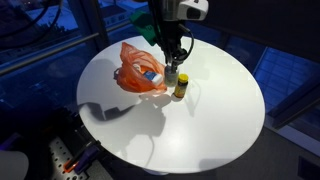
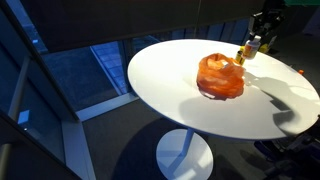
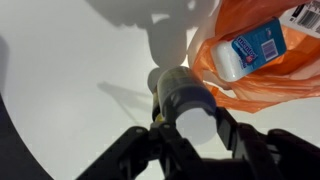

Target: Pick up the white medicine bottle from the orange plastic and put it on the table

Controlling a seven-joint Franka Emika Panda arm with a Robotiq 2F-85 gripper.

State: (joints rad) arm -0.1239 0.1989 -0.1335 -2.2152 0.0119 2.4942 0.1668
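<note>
On the round white table (image 1: 225,115), an orange plastic bag (image 1: 133,76) lies crumpled near the middle. A white and blue container rests on its side in the open mouth of the bag. In the wrist view this container (image 3: 255,48) shows a blue label and sits cradled in the orange plastic, not touching the tabletop. Just beside the bag, clear of it, a small amber bottle (image 1: 180,88) with a yellow cap stands upright on the table. The gripper (image 1: 176,68) holds another bottle beside it. In the wrist view the gripper (image 3: 195,128) has its two dark fingers (image 3: 158,140) pressed against opposite sides of this other bottle (image 3: 183,92) at its capped end, pinching it. In an exterior view from farther off, the bag (image 2: 220,76) appears as an orange mound, with the gripper (image 2: 252,45) and the bottle just beyond it toward the far edge of the table (image 2: 180,100).
</note>
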